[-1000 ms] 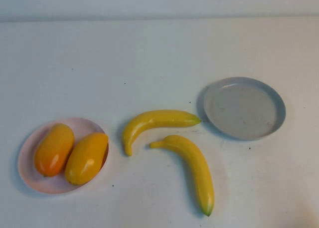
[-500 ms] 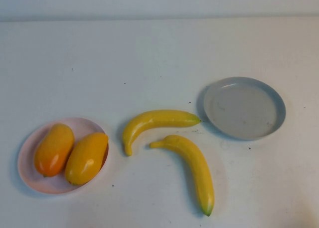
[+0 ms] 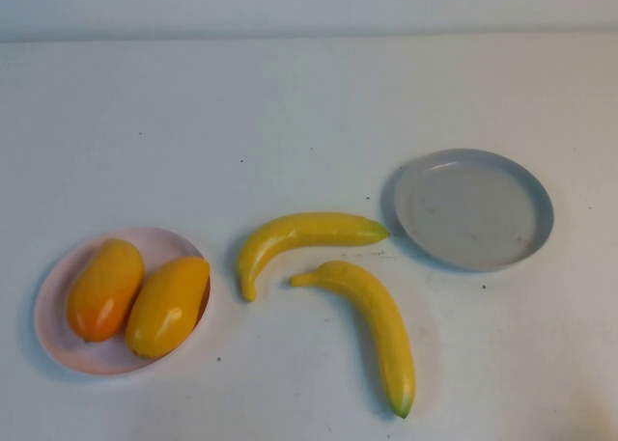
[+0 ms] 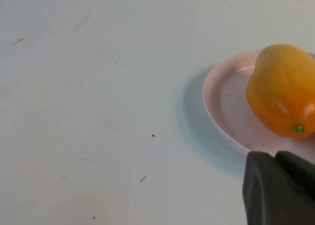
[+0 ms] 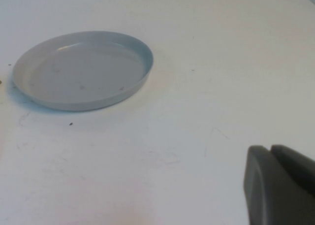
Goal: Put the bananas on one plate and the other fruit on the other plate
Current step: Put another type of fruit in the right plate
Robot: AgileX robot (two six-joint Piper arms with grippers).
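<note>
In the high view, two plump oval orange-yellow glossy fruits [image 3: 135,298] lie side by side, touching, on the round shallow pale pink plate [image 3: 58,349] at lower left of the frame. The round shallow grey plate with a bluish rim [image 3: 537,243] sits bare at centre right. Between the plates, on the white table [image 3: 309,113], lie two long curved glossy yellow plastic bananas: the upper banana [image 3: 301,238] has its greenish tip just beside the grey plate's rim, and the lower banana [image 3: 372,317] runs down toward the bottom edge, its stem end close under the first. Neither arm shows here.

In the left wrist view, the pink plate [image 4: 224,109] fills the right side with one orange-yellow fruit [image 4: 281,89] on it. The left gripper [image 4: 278,190] appears only as a dark block in the lower right corner, just off the plate's rim; whether its pincer is apart or together I cannot tell.

In the right wrist view, the grey plate [image 5: 81,70] lies in the upper left. The right gripper [image 5: 279,185] is a dark block at lower right, well apart from the plate; its pincer state also cannot be told.

The bananas are probably light, stiff and slippery, so a grip across the thick middle, square to the curve, looks safest.
</note>
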